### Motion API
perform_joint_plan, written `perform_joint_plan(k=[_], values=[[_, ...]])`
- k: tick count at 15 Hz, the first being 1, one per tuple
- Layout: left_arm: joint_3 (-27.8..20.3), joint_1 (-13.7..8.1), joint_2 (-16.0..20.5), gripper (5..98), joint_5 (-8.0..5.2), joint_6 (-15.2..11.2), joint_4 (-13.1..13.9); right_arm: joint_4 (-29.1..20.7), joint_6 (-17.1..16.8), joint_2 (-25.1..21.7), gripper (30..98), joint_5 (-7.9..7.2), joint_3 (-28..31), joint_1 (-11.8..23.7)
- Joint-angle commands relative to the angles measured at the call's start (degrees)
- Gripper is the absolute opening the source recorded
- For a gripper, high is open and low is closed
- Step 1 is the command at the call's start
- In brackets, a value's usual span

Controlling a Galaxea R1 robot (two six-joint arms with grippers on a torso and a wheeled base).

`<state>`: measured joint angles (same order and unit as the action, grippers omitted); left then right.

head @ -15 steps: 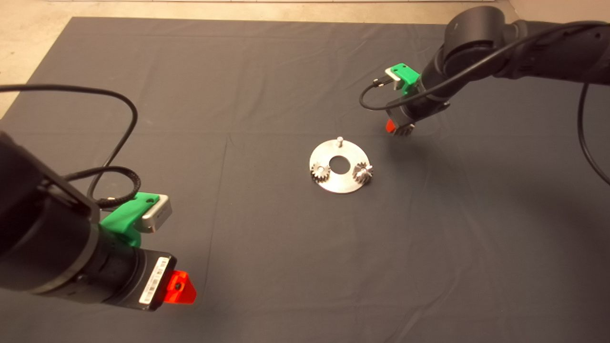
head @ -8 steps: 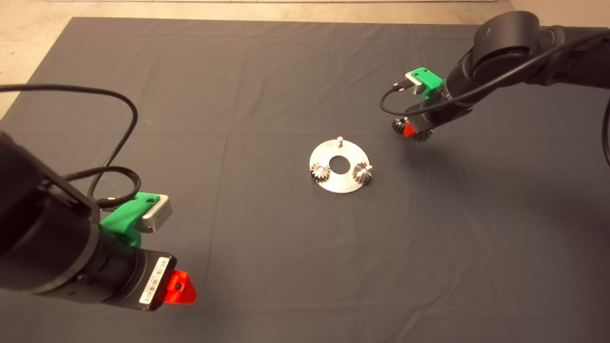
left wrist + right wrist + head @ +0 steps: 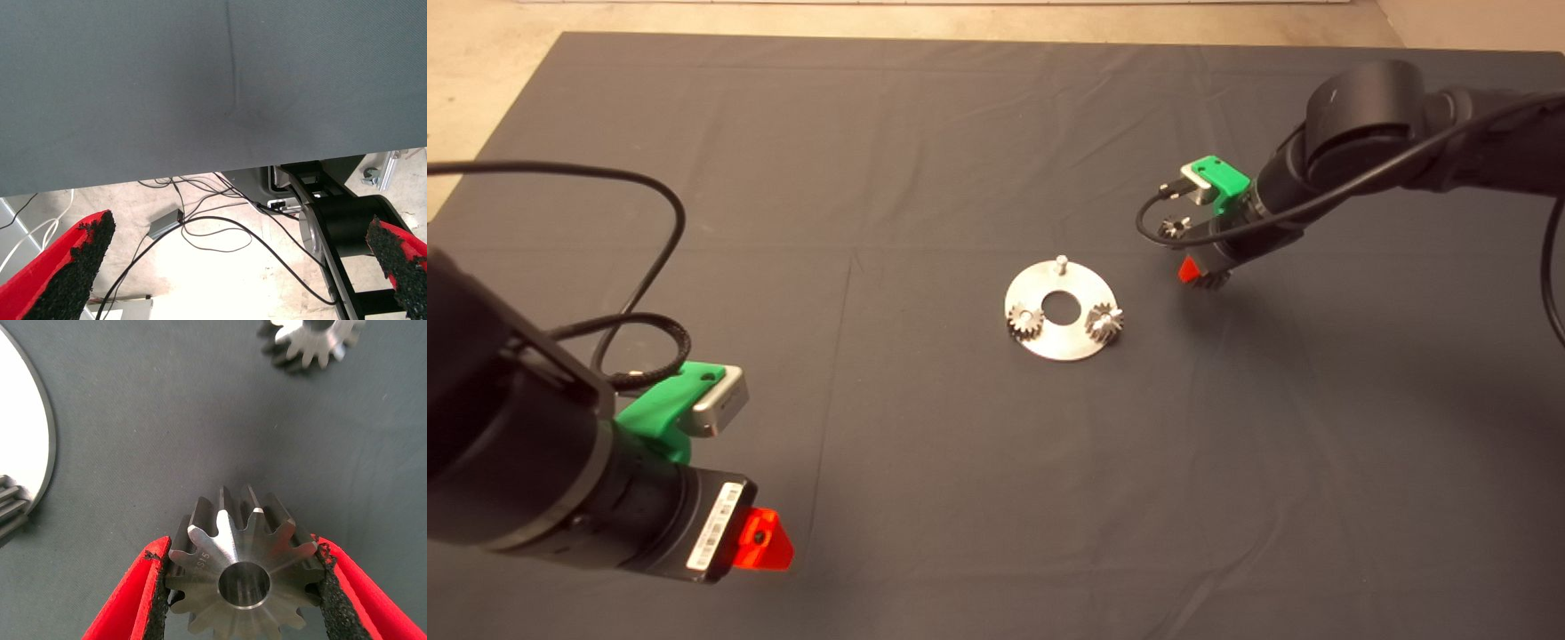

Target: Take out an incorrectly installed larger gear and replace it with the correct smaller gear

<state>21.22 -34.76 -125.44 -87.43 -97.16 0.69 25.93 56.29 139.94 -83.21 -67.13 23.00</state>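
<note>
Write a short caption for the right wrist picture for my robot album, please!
The right gripper pinches the larger gear between its red fingers above the dark mat, with the smaller gear lying nearby.

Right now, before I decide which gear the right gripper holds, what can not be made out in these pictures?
- Head view: the right gripper hides most of the held gear, so its size against the loose gear is unclear.
- Right wrist view: the edge cuts off the loose gear and the plate; the free peg is outside.
- Left wrist view: the open left gripper faces only mat, floor cables and equipment.
</note>
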Motion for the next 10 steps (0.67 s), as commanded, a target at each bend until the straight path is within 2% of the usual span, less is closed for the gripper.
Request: perform_joint_plan(k=[1, 6, 8, 10], values=[[-0.9, -0.3, -0.1, 97.8, -0.90, -0.4, 0.9, 0.7, 1.6, 0.0, 48.5, 0.42, 0.8, 1.7], [-0.9, -0.3, -0.1, 97.8, -0.90, -0.4, 0.9, 0.7, 1.8, 0.1, 48.5, 0.59, 0.9, -0.5], [-0.9, -0.3, -0.1, 97.8, -0.90, -0.4, 0.9, 0.7, 1.8, 0.0, 48.5, 1.88, 0.8, -1.0], [-0.9, -0.3, -0.1, 97.8, -0.90, -0.4, 0.9, 0.7, 1.8, 0.1, 48.5, 2.27, 0.8, -1.3]])
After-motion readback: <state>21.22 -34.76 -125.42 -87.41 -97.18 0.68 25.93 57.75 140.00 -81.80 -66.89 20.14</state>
